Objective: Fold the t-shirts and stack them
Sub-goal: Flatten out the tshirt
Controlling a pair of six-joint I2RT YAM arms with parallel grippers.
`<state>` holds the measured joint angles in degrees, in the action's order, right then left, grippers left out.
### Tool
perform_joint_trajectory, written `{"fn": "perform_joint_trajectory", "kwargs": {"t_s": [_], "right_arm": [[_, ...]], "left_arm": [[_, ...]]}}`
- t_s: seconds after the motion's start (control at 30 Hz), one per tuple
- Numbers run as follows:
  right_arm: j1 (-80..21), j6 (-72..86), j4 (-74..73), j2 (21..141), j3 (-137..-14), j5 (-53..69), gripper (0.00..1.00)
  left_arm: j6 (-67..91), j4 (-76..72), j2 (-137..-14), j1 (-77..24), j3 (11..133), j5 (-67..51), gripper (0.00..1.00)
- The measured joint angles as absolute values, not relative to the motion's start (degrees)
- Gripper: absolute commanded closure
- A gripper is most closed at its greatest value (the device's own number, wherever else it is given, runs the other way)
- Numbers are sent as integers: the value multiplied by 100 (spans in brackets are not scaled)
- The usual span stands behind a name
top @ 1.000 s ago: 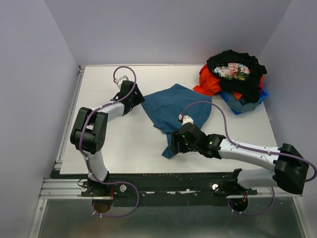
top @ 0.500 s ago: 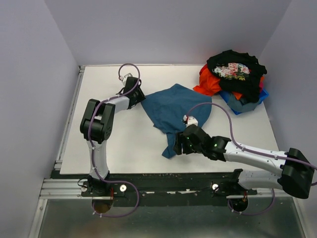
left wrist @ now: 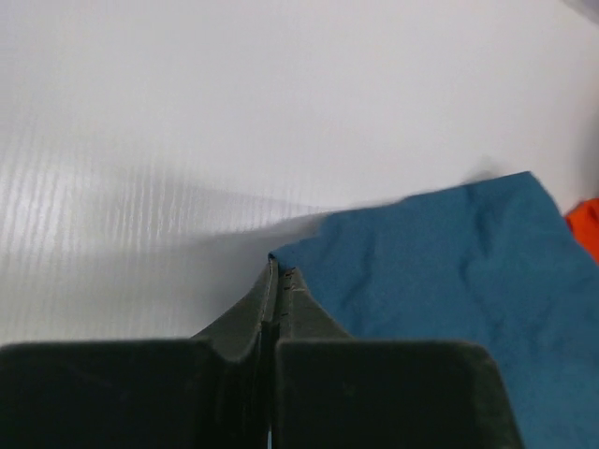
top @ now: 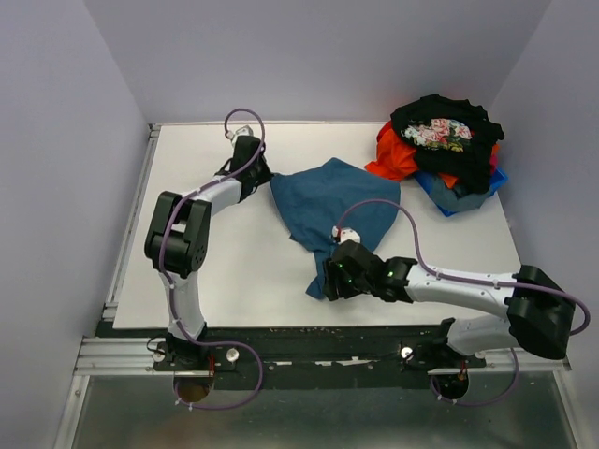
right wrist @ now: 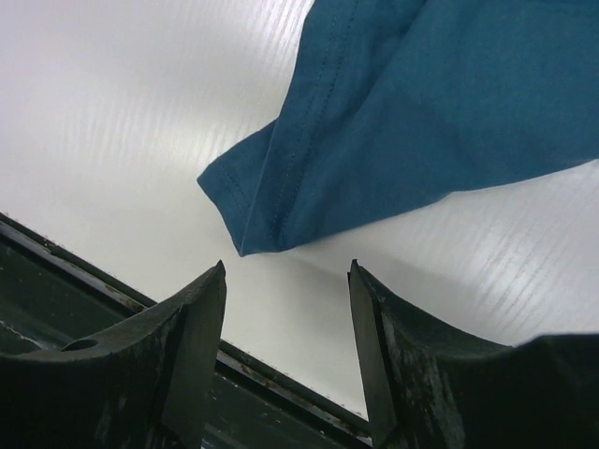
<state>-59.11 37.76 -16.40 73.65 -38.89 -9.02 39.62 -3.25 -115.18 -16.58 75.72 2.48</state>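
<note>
A teal-blue t-shirt [top: 328,201] lies loosely spread in the middle of the white table. My left gripper [top: 267,178] is shut on the shirt's left corner [left wrist: 281,262], the cloth edge pinched between the fingertips. At the shirt's near corner [right wrist: 253,201], my right gripper [right wrist: 285,271] stands open, its jaws just short of the cloth. At the back right lies a pile: a black floral t-shirt [top: 442,126] on top, an orange-red t-shirt [top: 393,154] under it and a bright blue bin at the bottom.
The dark metal rail [top: 299,339] runs along the table's near edge, just on the near side of my right gripper. Purple-grey walls close in the table at the back and both sides.
My left gripper has reached the shirt's left corner and closed on it. The right gripper has shifted slightly toward the table's near edge at the near corner, still open.
</note>
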Motion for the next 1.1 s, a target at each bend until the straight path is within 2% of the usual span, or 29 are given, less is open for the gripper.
{"fn": "perform_joint_trajectory", "kwargs": {"t_s": [0.1,0.17,0.23,0.37,0.4,0.57,0.6,0.63,0.67,0.7,0.73,0.93,1.1], "right_arm": [[-6045,3813,-1643,7671,-3970,-860,37],[-6143,3828,-1640,7865,-4045,-847,44],[-6200,3861,-1638,8029,-4132,-847,60],[-6230,3907,-1671,8224,-4278,-895,99],[-6230,3929,-1682,8232,-4300,-952,99],[-6230,3909,-1997,7915,-4346,-1398,99],[-6230,3889,-2112,7800,-4390,-1505,86],[-6230,3854,-2213,7684,-4453,-1608,64],[-6222,3822,-2294,7577,-4539,-1686,47],[-6211,3800,-2346,7498,-4628,-1732,34],[-6211,3756,-2373,7454,-4713,-1754,30],[-6226,3597,-2327,8029,-4963,-1614,30],[-6305,3605,-2353,8748,-4965,-1579,40]], "left_arm": [[3852,-333,-11028,-1658,7529,342,100],[3809,-373,-10761,-1658,7529,366,100],[3778,-414,-10595,-1658,7529,390,100],[3754,-408,-10534,-1658,7524,410,100],[3752,-381,-10534,-1658,7518,410,100],[3728,-283,-10506,-1658,7522,414,100],[3726,-257,-10497,-1656,7529,421,100],[3723,-193,-10481,-1656,7548,423,100],[3723,-156,-10462,-1651,7564,425,100],[3723,-106,-10433,-1645,7585,427,100],[3723,-75,-10412,-1640,7599,429,100],[3745,-108,-10287,-1619,7614,419,100],[3787,-180,-10285,-1619,7548,384,100]]}}
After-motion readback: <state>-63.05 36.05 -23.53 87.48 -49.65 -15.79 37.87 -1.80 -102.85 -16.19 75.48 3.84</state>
